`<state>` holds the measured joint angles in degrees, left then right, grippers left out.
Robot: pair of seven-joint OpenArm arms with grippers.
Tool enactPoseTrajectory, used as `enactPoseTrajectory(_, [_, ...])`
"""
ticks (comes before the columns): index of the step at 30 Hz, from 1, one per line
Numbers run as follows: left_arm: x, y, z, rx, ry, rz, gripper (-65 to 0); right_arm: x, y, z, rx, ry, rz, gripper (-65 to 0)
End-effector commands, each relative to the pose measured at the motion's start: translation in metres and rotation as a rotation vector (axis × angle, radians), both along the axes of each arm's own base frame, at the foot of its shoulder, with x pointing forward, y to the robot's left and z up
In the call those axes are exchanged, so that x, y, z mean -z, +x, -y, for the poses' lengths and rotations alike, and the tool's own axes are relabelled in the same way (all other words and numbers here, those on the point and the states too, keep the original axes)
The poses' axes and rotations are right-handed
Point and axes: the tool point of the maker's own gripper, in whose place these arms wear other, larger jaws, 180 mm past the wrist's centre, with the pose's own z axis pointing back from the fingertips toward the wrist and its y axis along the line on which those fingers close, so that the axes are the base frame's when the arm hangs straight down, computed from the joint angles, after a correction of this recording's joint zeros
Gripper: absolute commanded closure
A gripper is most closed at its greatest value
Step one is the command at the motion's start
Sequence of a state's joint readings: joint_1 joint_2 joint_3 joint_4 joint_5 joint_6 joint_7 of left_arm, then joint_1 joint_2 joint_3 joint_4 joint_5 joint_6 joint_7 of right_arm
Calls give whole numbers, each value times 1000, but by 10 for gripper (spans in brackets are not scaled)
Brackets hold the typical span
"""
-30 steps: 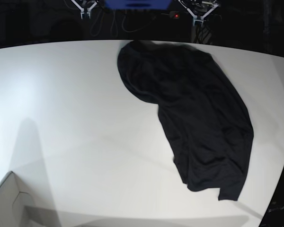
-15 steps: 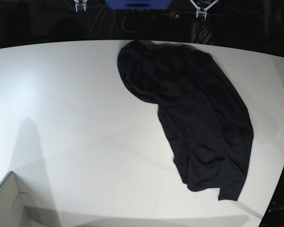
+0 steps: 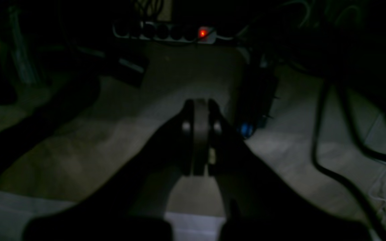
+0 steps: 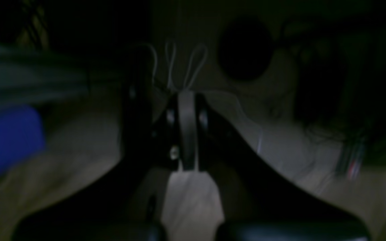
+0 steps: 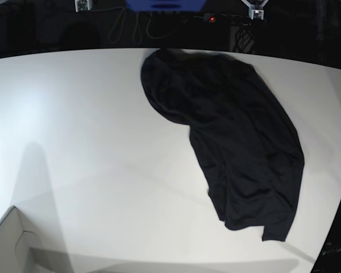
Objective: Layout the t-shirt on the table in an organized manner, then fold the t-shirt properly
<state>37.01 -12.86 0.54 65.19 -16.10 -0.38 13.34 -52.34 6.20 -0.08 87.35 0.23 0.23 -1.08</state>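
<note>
The black t-shirt lies rumpled and bunched on the right half of the white table, running from the far edge down toward the near right edge. Neither gripper touches it. In the base view only small white tips show at the top edge: the left gripper beyond the table's far side on the right, the right gripper on the left. In the left wrist view the left gripper is shut and empty over a dim floor. The right gripper is likewise shut on nothing. No cloth shows in either wrist view.
A white box corner juts in at the near left of the table. Beyond the far edge sit a blue object, loose cables and a power strip with a red light. The shirt's lower hem reaches close to the table's right edge.
Both gripper tips have drawn back toward the top edge of the base view and spread apart. The t-shirt has not moved.
</note>
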Motion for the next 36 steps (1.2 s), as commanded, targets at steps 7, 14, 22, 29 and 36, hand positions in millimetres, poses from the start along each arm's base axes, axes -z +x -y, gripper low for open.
enactPoseTrajectory(7, [-63, 35, 14, 67, -45, 154, 0, -72, 39, -14, -34, 25, 185, 0])
enactPoseTrajectory(14, [-109, 67, 36, 92, -92, 294, 0, -123, 85, -43, -67, 93, 360, 0])
enactPoseTrajectory(22, [-174, 118, 62, 115, -151, 504, 0, -127, 97, -89, -116, 208, 375, 0])
enactPoseTrajectory(29, [-194, 138, 65, 126, -157, 579, 0, -117, 101, -137, -210, 301, 267, -82])
enactPoseTrajectory(36, [-201, 153, 46, 99, -108, 621, -232, -126, 123, -174, -358, 352, 298, -267])
